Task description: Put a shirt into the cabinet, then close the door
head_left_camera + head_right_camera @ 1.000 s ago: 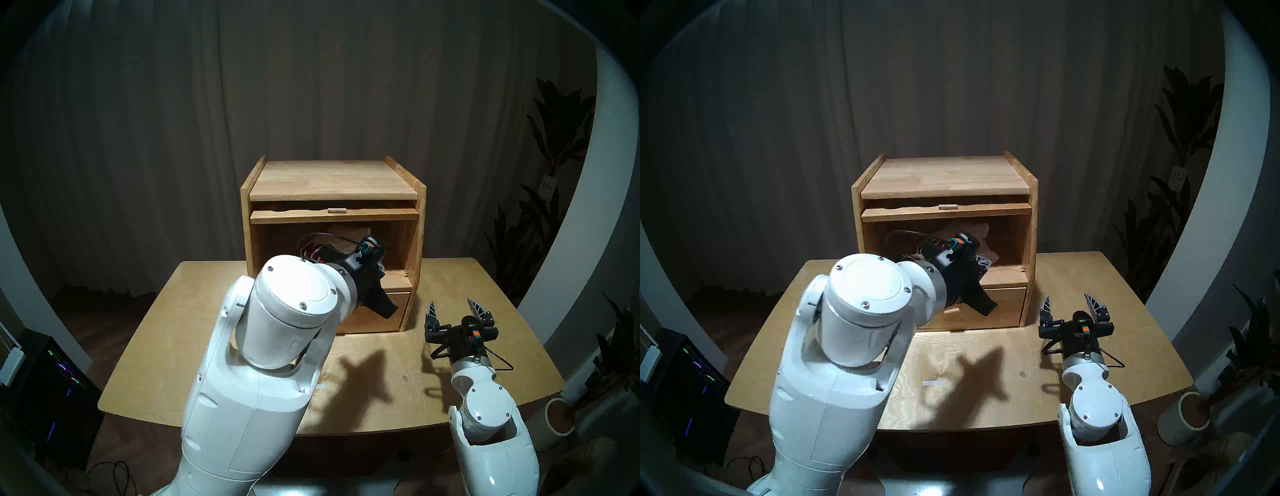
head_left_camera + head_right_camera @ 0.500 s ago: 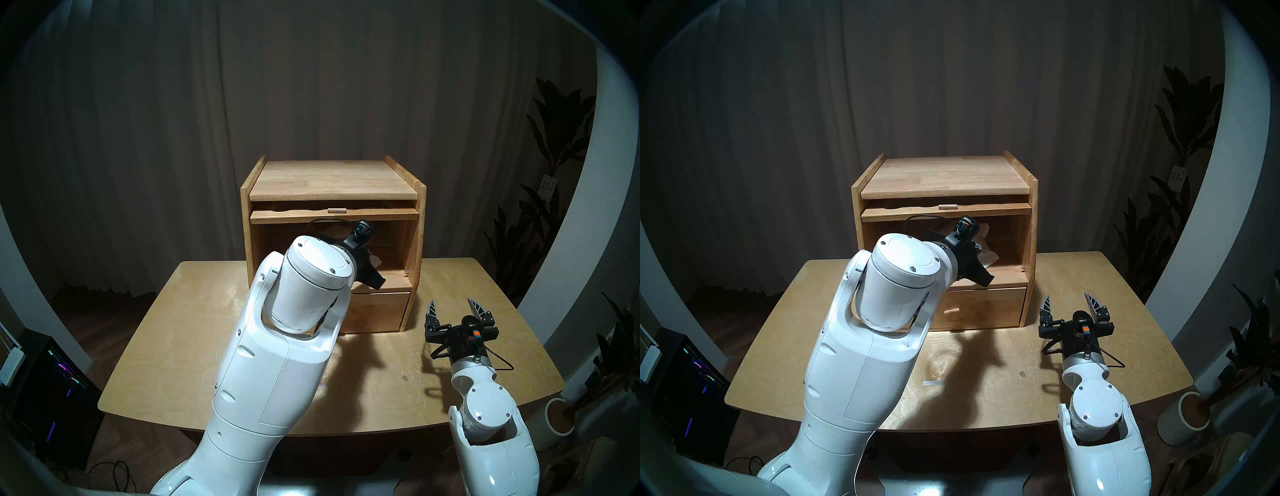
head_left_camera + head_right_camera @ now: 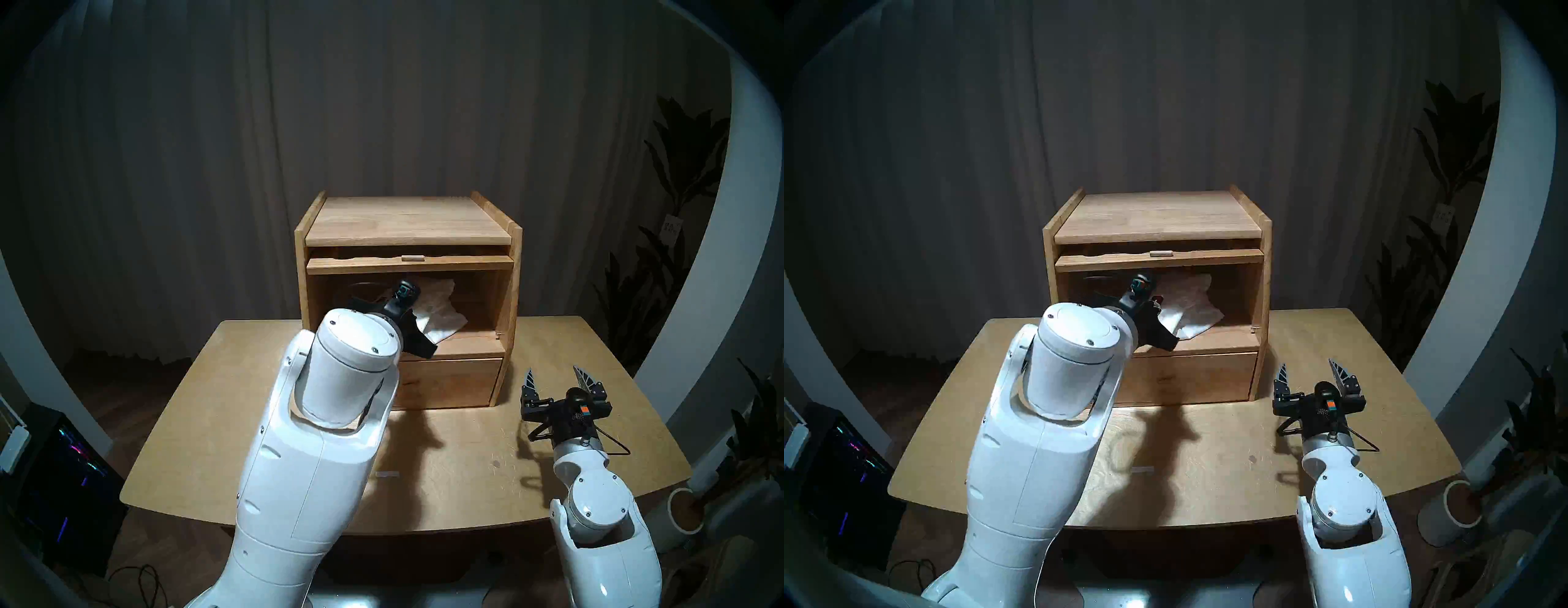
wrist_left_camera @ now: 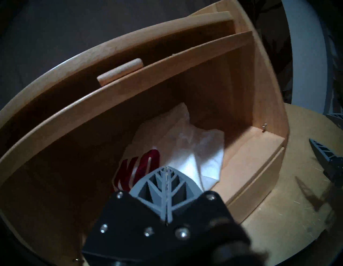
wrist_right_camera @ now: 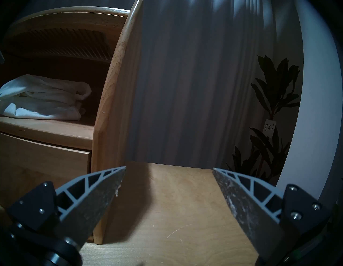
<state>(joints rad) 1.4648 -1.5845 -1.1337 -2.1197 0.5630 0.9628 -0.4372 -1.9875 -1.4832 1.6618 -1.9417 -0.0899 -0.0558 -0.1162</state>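
Note:
The white shirt (image 3: 439, 310) with dark-red letters (image 4: 141, 167) lies crumpled on the floor of the cabinet's (image 3: 407, 220) upper compartment; it also shows in the right wrist view (image 5: 42, 96). The door (image 3: 409, 264) is raised flat under the cabinet top, with its peg knob (image 4: 120, 72) facing out and its ribbed window (image 5: 70, 42) seen from below. My left gripper (image 4: 165, 170) is shut and empty at the compartment's front left, just short of the shirt. My right gripper (image 3: 553, 375) is open and empty above the table, right of the cabinet.
The bottom drawer (image 3: 449, 382) is shut. The cabinet stands at the back of a wooden table (image 3: 203, 424). A small white strip (image 3: 387, 474) lies on the table. A potted plant (image 3: 685, 509) stands off the right edge, a dark computer case (image 3: 63, 467) at the left.
My left arm reached up into the compartment, then drew back and to the left, leaving the shirt uncovered inside. The right arm has not moved.

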